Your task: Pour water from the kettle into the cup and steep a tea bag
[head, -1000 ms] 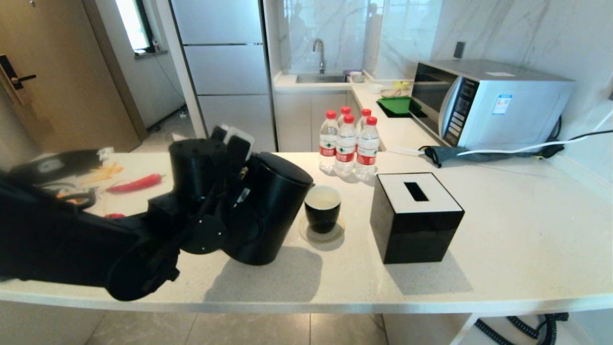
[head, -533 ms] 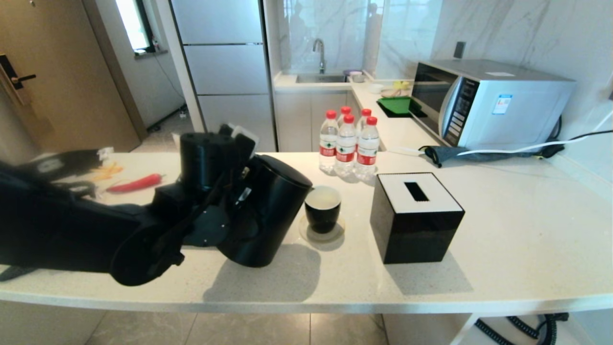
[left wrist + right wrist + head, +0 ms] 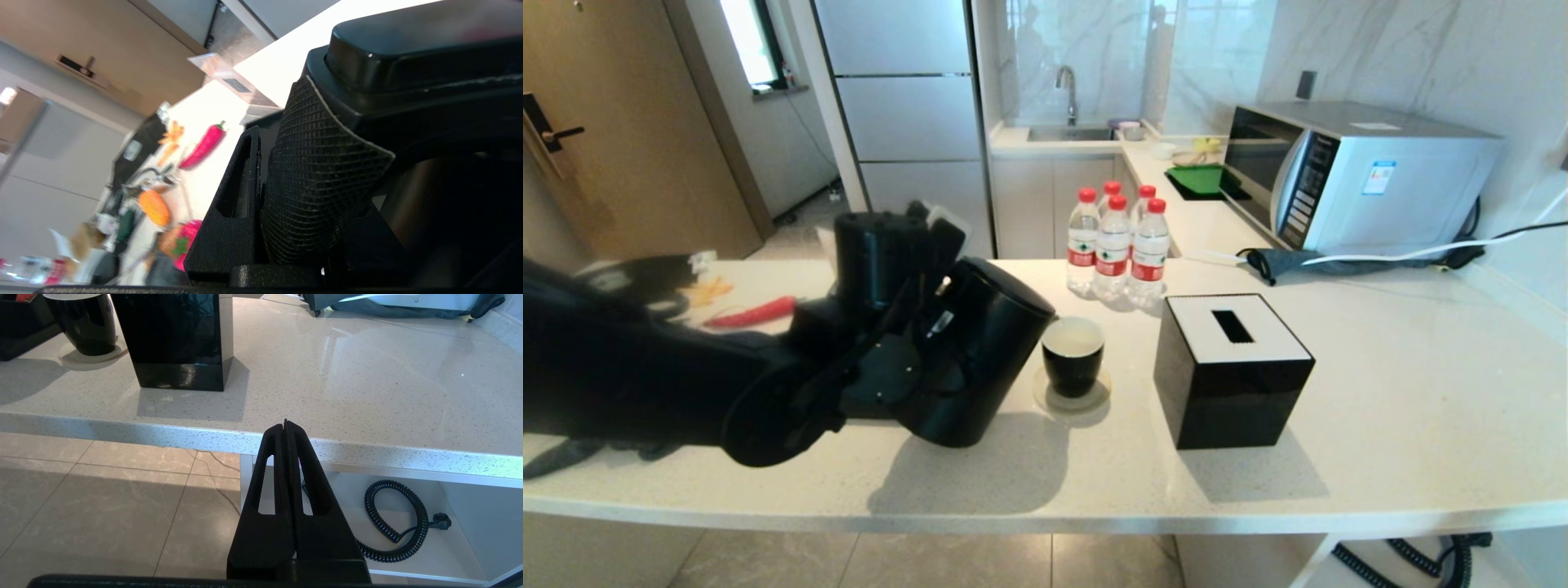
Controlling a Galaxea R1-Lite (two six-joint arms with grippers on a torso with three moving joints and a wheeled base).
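The left end effector [image 3: 931,314] gripped the black kettle [image 3: 980,351] by its handle, tilted toward the cup [image 3: 1073,356] (on a coaster); the right end effector [image 3: 286,428], fingers pressed together, hung above the level of the surface [image 3: 1380,392]

The left arm [image 3: 645,384] is matte black with small silver screws; the right gripper [image 3: 286,428] has slotted black fingers [image 3: 267,486].

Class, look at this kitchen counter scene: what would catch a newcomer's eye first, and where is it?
First, the left gripper holding the tilted black kettle by its handle, left of centre, its top leaning toward the cup standing on a coaster. To the cup's right stands a black tissue box, and behind the cup four red-capped bottles.
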